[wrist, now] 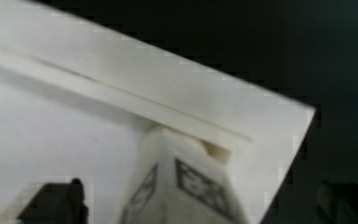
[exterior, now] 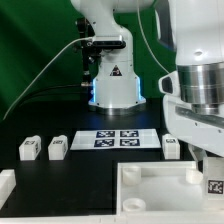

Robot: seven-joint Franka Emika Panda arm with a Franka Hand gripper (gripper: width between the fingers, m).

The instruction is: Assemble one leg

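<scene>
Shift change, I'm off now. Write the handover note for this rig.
Tool: looks open, fingers either side of a fourth leg with gaps showing.
Fourth leg: upright at a corner of the tray, on the exterior view's right. Whether it is seated cannot be told.
Loose legs: two on the exterior view's left of the marker board, one on its right.
Done: leg brought to the tray corner.
Left: check that it is fixed.
</scene>
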